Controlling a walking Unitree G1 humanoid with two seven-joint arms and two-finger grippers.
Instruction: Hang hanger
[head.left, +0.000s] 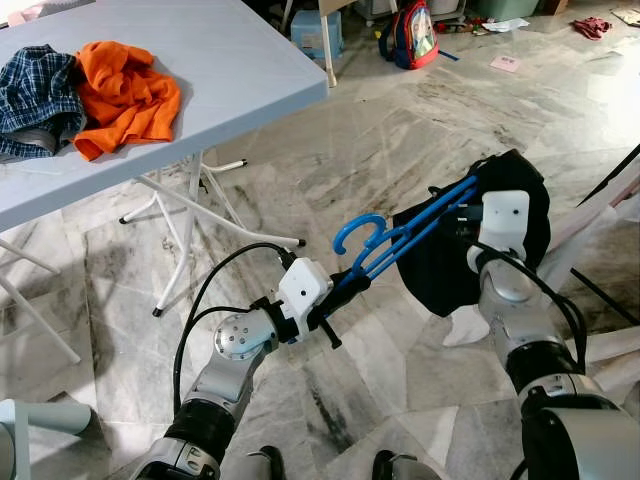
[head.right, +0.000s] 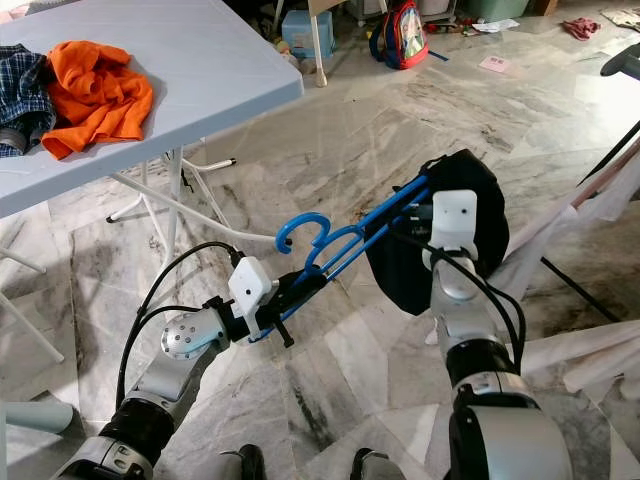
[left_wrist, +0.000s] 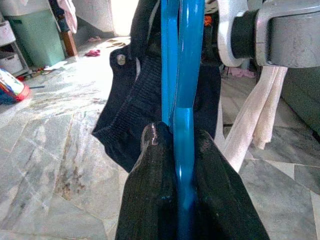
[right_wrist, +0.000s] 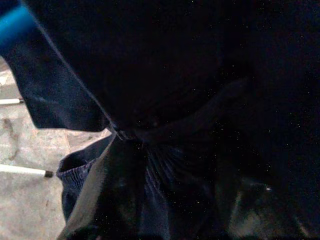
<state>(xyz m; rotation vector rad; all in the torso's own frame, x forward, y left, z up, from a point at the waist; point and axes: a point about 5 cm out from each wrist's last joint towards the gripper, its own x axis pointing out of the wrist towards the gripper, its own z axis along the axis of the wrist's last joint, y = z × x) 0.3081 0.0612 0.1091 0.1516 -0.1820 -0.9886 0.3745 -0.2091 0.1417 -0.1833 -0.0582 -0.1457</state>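
Observation:
A blue plastic hanger (head.left: 400, 238) slants up over the marble floor, hook end (head.left: 358, 232) toward the table. My left gripper (head.left: 345, 287) is shut on its lower bars; the left wrist view shows both black fingers (left_wrist: 150, 195) clamped on the blue bar (left_wrist: 182, 130). A black garment (head.left: 520, 205) hangs bunched on the hanger's far end. My right gripper (head.left: 463, 222) is pushed into that garment, its tip buried in dark cloth (right_wrist: 165, 100).
A grey folding table (head.left: 240, 80) stands at the left, with an orange cloth (head.left: 125, 95) and a plaid cloth (head.left: 35, 90) on it. Its white legs (head.left: 190, 215) reach toward me. White cloths on a rack (head.left: 600, 225) stand at the right. A backpack (head.left: 410, 35) lies far off.

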